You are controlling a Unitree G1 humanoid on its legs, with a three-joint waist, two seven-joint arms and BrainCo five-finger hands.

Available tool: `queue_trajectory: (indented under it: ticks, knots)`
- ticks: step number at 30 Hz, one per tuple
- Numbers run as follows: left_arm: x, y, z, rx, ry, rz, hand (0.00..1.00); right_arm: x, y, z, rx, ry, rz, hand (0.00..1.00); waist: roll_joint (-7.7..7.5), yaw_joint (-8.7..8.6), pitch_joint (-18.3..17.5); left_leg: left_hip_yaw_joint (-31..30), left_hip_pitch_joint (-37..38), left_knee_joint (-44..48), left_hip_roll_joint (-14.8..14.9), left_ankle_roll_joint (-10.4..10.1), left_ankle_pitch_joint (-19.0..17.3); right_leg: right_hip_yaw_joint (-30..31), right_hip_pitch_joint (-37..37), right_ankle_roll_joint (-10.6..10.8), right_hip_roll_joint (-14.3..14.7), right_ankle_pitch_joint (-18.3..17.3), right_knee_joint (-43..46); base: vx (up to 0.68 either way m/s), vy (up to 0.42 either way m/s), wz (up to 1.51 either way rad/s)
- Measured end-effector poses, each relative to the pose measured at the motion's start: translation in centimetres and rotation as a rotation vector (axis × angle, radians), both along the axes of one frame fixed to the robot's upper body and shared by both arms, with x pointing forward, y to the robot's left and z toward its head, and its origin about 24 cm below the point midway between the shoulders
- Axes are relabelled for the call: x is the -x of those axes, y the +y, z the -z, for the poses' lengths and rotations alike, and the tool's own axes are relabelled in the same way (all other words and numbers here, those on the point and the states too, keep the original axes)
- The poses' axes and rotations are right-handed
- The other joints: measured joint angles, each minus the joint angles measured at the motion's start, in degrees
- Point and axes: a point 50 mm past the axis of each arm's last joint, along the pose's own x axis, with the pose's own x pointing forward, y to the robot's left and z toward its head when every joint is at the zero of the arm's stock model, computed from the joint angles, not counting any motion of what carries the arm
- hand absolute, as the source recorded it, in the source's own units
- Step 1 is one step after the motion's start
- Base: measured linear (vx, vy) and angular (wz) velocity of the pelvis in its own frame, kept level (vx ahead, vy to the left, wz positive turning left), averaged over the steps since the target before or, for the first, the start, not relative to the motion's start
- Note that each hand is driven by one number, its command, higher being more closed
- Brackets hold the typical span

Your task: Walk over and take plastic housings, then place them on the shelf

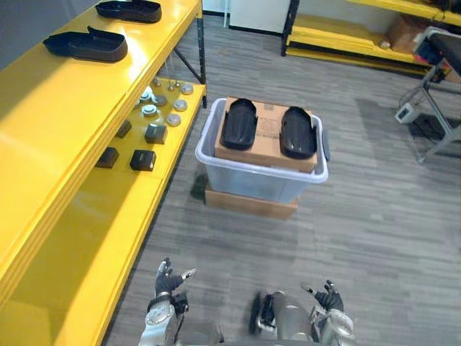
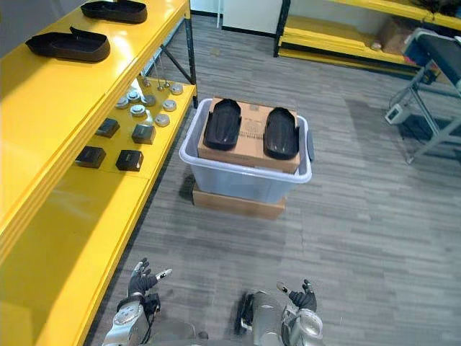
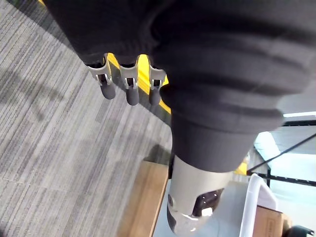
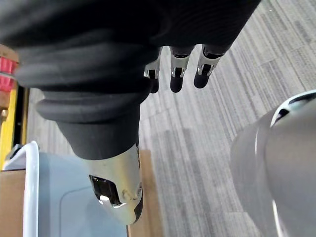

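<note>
Two black plastic housings lie side by side on a cardboard box inside a clear plastic bin on the floor ahead. Two more black housings rest on the top board of the yellow shelf at my left. My left hand hangs low near the shelf's edge, fingers relaxed and holding nothing. My right hand hangs low at the right, fingers straight and empty. Both hands are well short of the bin.
The bin stands on a flat cardboard box. The shelf's lower board holds several small black boxes and round metal parts. A metal-framed stand is at the far right. Another yellow rack runs along the back.
</note>
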Motion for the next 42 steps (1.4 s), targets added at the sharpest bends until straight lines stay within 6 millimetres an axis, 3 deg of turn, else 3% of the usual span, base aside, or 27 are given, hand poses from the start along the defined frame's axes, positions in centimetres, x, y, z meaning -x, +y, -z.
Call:
queue_trajectory:
  ticks: [1, 2, 3, 4, 5, 7, 9, 12, 13, 14, 15, 17, 23, 27, 29, 30, 31, 34, 38, 42]
  knots:
    - [0.3, -0.2, 0.3, 0.005, 0.016, -0.004, 0.00, -0.2, -0.2, 0.0, 0.005, 0.003, -0.003, 0.00, 1.62, 0.23, -0.15, -0.79, 0.00, 0.64, 2.14, -1.82, 0.40, -1.28, 0.00, -1.61, 1.57, -1.29, 1.65, 0.62, -0.264, 0.21]
    - [0.5, -0.2, 0.4, 0.008, 0.027, -0.011, 0.00, -1.1, -0.1, -0.2, 0.002, -0.010, -0.011, 0.00, 1.72, -0.09, -0.18, -0.79, -0.87, 3.95, 2.16, -5.70, 2.92, -2.12, 0.44, -2.86, 1.64, -4.26, 4.25, 0.47, -0.201, 0.16]
    - [0.5, -0.4, 0.5, 0.017, 0.027, -0.019, 0.00, -1.3, -0.1, -0.3, 0.005, -0.017, -0.014, 0.00, 1.73, -0.35, -0.17, -0.48, -1.66, 7.62, 1.98, -6.09, 4.82, -2.47, 1.73, -3.00, 1.93, -5.44, 4.43, 0.56, -0.263, 0.22]
    - [0.8, -0.8, 0.7, 0.036, 0.031, -0.047, 0.00, -1.5, -0.1, -0.4, 0.012, -0.027, -0.025, 0.00, 2.12, -0.19, -0.10, 0.54, -5.23, 19.36, 2.06, -6.36, 9.86, -2.94, 6.59, -2.87, 2.83, -7.06, 2.27, 0.60, -0.255, 0.12]
    - [1.0, -0.9, 0.7, 0.039, 0.031, -0.051, 0.00, -1.7, 0.0, -0.5, 0.014, -0.035, -0.037, 0.00, 2.30, 0.24, -0.08, 2.69, -10.03, 31.74, 4.00, -5.74, 9.68, -2.76, 11.52, -3.20, 4.31, -7.69, -1.01, 0.50, -0.205, 0.05]
    - [1.2, -0.6, 0.7, 0.031, 0.031, -0.054, 0.00, -2.3, 0.3, -0.8, 0.011, -0.061, -0.042, 0.00, 2.29, 1.16, -0.23, 6.83, -16.13, 40.26, 6.26, -4.44, 7.82, -1.36, 16.35, -3.58, 6.02, -8.02, -4.79, 0.41, -0.122, -0.32]
    - [1.2, -0.8, 0.7, 0.039, 0.030, -0.051, 0.00, -2.6, 0.1, -1.0, 0.015, -0.070, -0.039, 0.00, 2.09, 1.94, -0.11, 9.56, -20.93, 37.28, 7.18, -4.57, 5.95, 0.23, 19.12, -3.54, 6.03, -8.09, -7.10, 0.36, -0.068, -0.41]
    - [1.3, -1.1, 0.8, 0.052, 0.033, -0.039, 0.00, -2.2, -0.3, -0.9, 0.012, -0.063, -0.007, 0.00, 2.58, 2.27, -0.08, 9.10, -23.44, 20.63, 7.47, -5.57, 5.80, 1.88, 21.91, -2.29, 5.55, -8.51, -9.27, 0.24, 0.049, -0.30]
    - [1.2, -1.3, 0.8, 0.057, 0.032, -0.033, 0.00, -2.0, -0.6, -0.9, 0.019, -0.059, -0.002, 0.00, 3.01, 2.20, -0.17, 8.43, -23.07, 14.41, 7.29, -6.59, 6.92, 1.95, 22.44, -1.63, 5.48, -8.84, -9.47, 0.18, 0.174, 0.02]
    - [1.0, -1.8, 0.8, 0.065, 0.028, -0.016, 0.00, -1.1, -1.2, -0.6, 0.030, -0.036, 0.010, 0.00, 4.12, 1.79, -0.47, 6.55, -22.33, 6.10, 6.96, -6.87, 14.57, 1.78, 22.94, -0.23, 5.71, -9.66, -9.41, 0.17, 0.199, 0.07]
    - [0.9, -1.7, 0.8, 0.060, 0.029, -0.012, 0.00, -0.8, -1.1, -0.4, 0.023, -0.022, 0.019, 0.00, 3.55, 1.73, -0.35, 6.66, -21.56, 5.42, 6.43, -5.56, 15.29, 2.08, 23.28, 0.37, 5.04, -9.94, -9.29, 0.20, 0.234, 0.08]
    - [1.0, -1.5, 0.8, 0.050, 0.034, -0.003, 0.00, 0.2, -0.9, 0.0, 0.007, 0.001, 0.046, 0.00, 2.15, 1.70, -0.56, 8.53, -19.08, 2.54, 4.46, -4.94, 15.84, 3.13, 23.49, 2.58, 2.48, -11.17, -8.19, 0.16, 0.177, -0.05]
    - [1.4, -0.5, 0.8, 0.022, 0.047, -0.002, 0.00, 0.3, -1.2, -0.1, 0.012, -0.008, 0.070, 0.00, 1.58, 1.77, -0.67, 11.56, -17.56, 2.26, 2.90, -2.81, 14.41, 6.04, 23.12, 4.85, 0.37, -12.13, -7.34, 0.06, 0.110, -0.19]
    - [1.5, -0.1, 0.8, 0.009, 0.048, -0.001, 0.00, -0.2, -4.3, -1.3, 0.059, -0.067, 0.193, 0.00, 1.57, 1.62, -0.68, 12.24, -17.65, 2.71, 2.54, -2.28, 13.24, 7.13, 22.76, 5.33, -0.04, -12.37, -7.32, 0.00, 0.048, -0.15]
    - [1.8, 0.2, 0.6, 0.001, 0.043, -0.001, 0.00, -1.1, -7.8, -3.4, 0.139, -0.156, 0.258, 0.00, 1.59, 1.52, -0.73, 12.57, -18.10, 2.63, 2.09, -2.17, 12.55, 7.84, 21.95, 5.75, -0.41, -12.46, -7.47, 0.01, 0.050, -0.10]
    - [1.8, 0.2, 0.6, 0.001, 0.043, -0.001, 0.00, -1.1, -7.8, -3.4, 0.139, -0.156, 0.258, 0.00, 1.59, 1.52, -0.73, 12.57, -18.10, 2.63, 2.09, -2.17, 12.55, 7.84, 21.95, 5.75, -0.41, -12.46, -7.47, 0.04, 0.058, -0.13]
    - [2.2, 0.4, 0.6, -0.012, 0.047, 0.012, 0.00, -2.1, -10.6, -5.7, 0.219, -0.245, 0.313, 0.00, 1.47, 1.53, -0.86, 13.32, -18.12, 1.94, 1.75, -1.97, 12.44, 8.56, 21.32, 6.01, -0.83, -12.41, -7.60, 0.06, 0.044, -0.19]
    - [2.8, 0.7, 0.7, -0.025, 0.061, 0.023, 0.00, -4.1, -12.6, -9.3, 0.299, -0.402, 0.331, 0.00, 1.31, 1.29, -1.01, 13.55, -18.25, 1.25, 1.12, -1.55, 12.71, 9.07, 20.87, 6.17, -1.21, -12.38, -7.76, 0.09, 0.029, -0.12]
    - [2.8, 0.3, 0.7, -0.014, 0.057, 0.067, 0.00, -7.7, -12.1, -14.4, 0.385, -0.636, 0.280, 0.00, 1.37, 1.41, -1.05, 13.04, -18.85, 0.89, 0.71, -1.22, 12.92, 9.78, 19.87, 6.19, -1.09, -12.38, -8.05, 0.09, -0.004, -0.09]
    - [2.6, -0.3, 0.7, -0.010, 0.055, 0.101, 0.00, -10.5, -10.5, -16.4, 0.482, -0.683, 0.162, 0.00, 1.45, 1.50, -1.06, 12.17, -18.96, 0.72, 0.45, -0.96, 13.08, 9.59, 20.06, 6.19, -1.20, -12.37, -8.66, 0.03, -0.010, 0.01]
